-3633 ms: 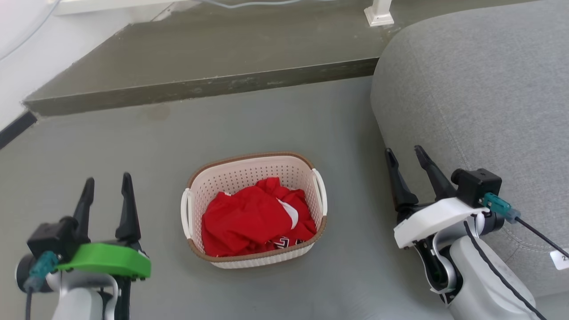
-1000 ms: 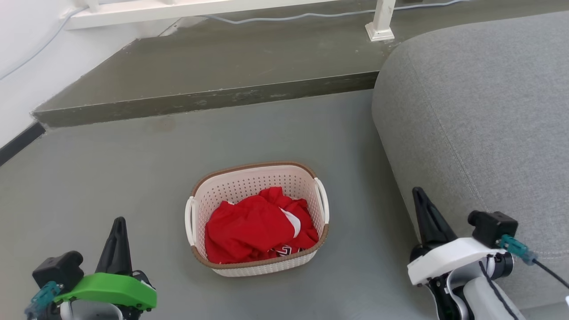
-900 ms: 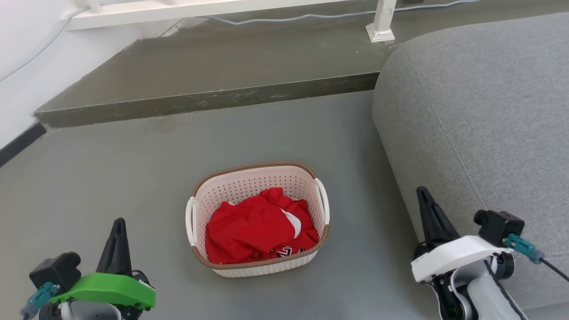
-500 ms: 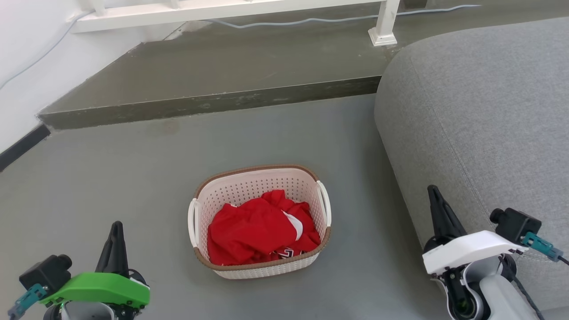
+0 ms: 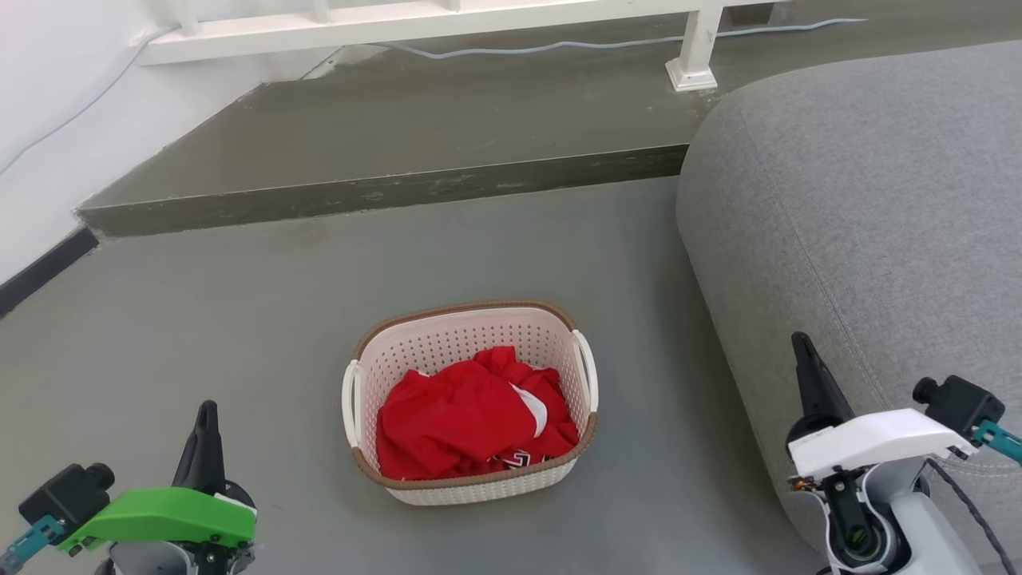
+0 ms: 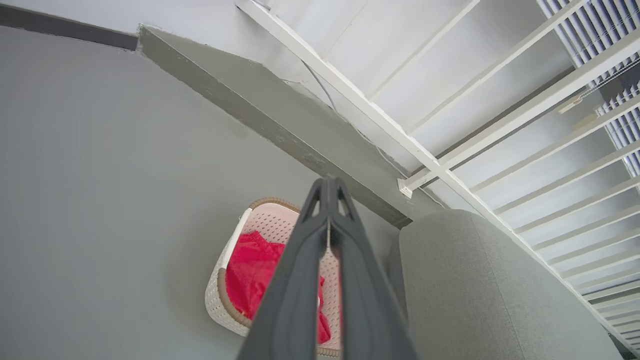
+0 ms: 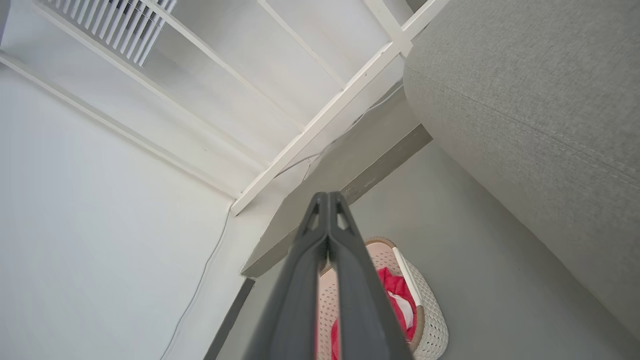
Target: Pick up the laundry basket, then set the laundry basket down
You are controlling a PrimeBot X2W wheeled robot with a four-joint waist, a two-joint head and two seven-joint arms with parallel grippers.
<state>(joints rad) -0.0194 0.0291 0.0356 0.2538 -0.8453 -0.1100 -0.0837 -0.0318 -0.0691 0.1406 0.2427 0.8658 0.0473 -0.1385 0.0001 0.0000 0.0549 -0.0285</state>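
The laundry basket (image 5: pixel 447 351) stands on the grey floor in the middle of the head view, cream-white and perforated with a brown rim and white side handles, holding a red garment (image 5: pixel 467 419). My left gripper (image 5: pixel 207 411) is at the lower left, well apart from the basket, fingers pressed together and holding nothing. My right gripper (image 5: pixel 801 345) is at the lower right beside the sofa, also shut and empty. The basket (image 6: pixel 260 222) lies behind the shut fingers in the left wrist view (image 6: pixel 327 184). In the right wrist view the basket (image 7: pixel 430 320) shows past the shut fingers (image 7: pixel 327 196).
A grey sofa (image 5: pixel 870 208) rises on the right, close to my right arm. A raised concrete step (image 5: pixel 383 192) crosses behind the basket, with a white railing (image 5: pixel 447 16) and a cable beyond it. A white wall with a dark skirting (image 5: pixel 44 267) is on the left.
Both grippers, open 3.6 s ago, are shut. Over the last second the camera view has tilted up slightly; both grippers have sunk and spread outward. The basket stays on the floor.
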